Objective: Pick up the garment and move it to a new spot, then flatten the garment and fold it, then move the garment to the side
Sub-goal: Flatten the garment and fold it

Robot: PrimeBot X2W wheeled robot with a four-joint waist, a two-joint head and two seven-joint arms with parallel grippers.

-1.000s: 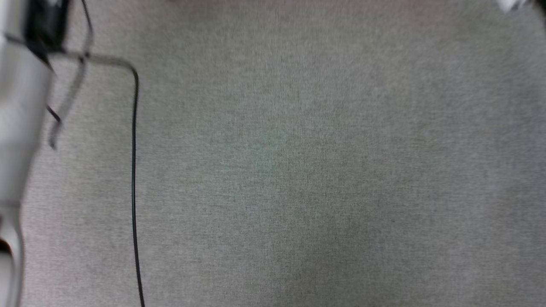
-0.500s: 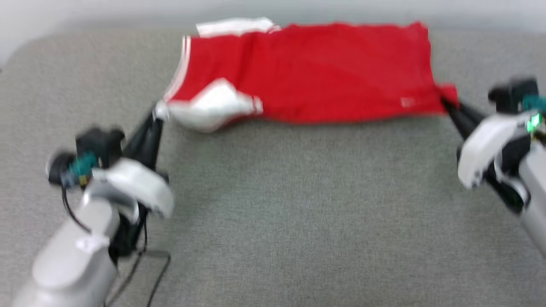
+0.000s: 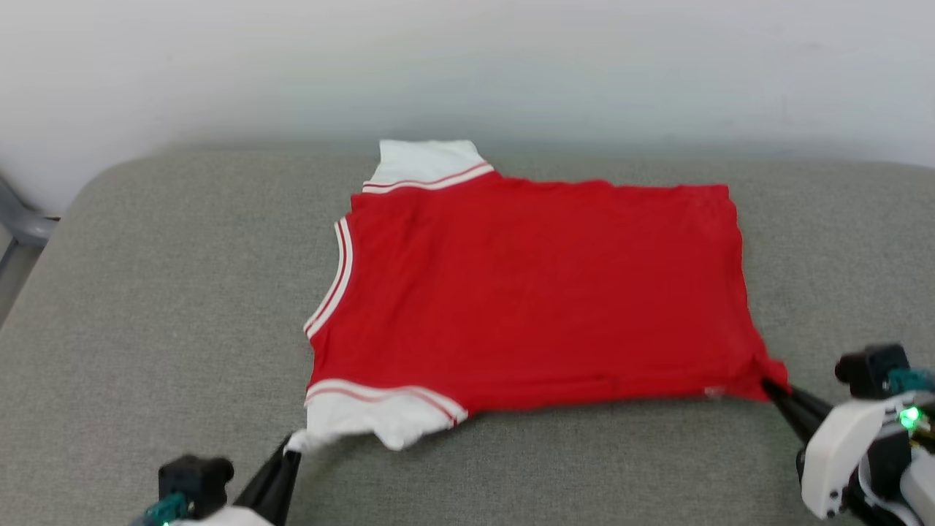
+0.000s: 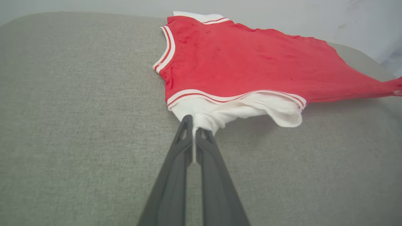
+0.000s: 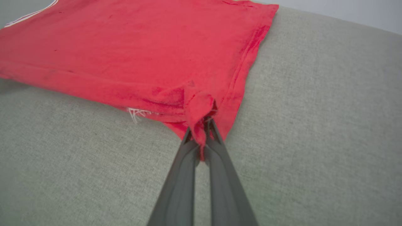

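Found garment flat mid-frame, sleeve pinched in closed left end effector, hem corner pinched in closed right end effector.

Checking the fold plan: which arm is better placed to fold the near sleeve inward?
Left, likely: the left gripper is shut on that sleeve; the right gripper grips the shirt by its hem corner, at the other end.

The garment, a narrow band before, now lies drawn out flat toward the robot.
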